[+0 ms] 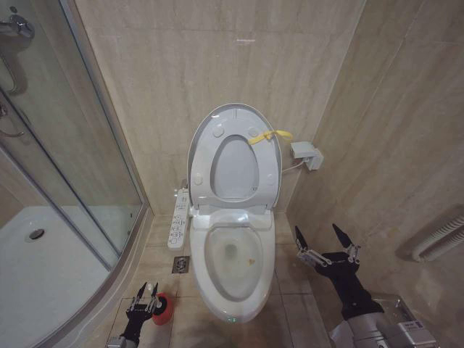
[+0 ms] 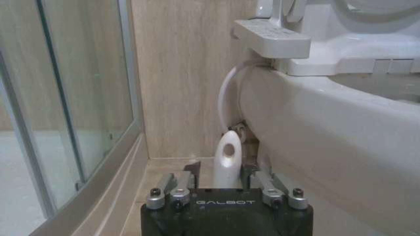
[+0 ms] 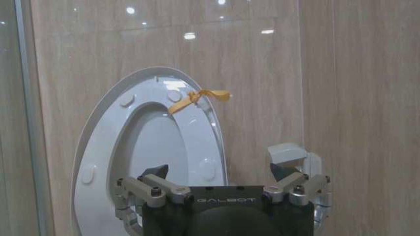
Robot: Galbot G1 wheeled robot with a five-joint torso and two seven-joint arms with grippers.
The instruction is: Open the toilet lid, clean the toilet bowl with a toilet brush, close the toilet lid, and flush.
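Note:
The toilet lid (image 1: 233, 167) stands upright against the rear wall with the seat ring raised against it, a yellow strap (image 1: 270, 136) tied at its edge; the right wrist view shows the lid (image 3: 157, 142) and strap (image 3: 196, 97) too. Below lies the open toilet bowl (image 1: 210, 254) with water at the bottom. My left gripper (image 1: 145, 292) hangs low at the bowl's left, over the red holder cup (image 1: 164, 309). In the left wrist view the toilet brush handle (image 2: 229, 155) stands between the slightly parted fingers of the left gripper (image 2: 220, 169); the bristles are hidden. My right gripper (image 1: 319, 233) is open to the right of the bowl.
A glass shower screen (image 1: 72, 145) and white shower tray (image 1: 43, 275) close off the left. A control panel (image 1: 178, 221) sticks out from the toilet's left side above a floor drain (image 1: 180, 264). A wall box (image 1: 306, 154) and tiled walls stand close on the right.

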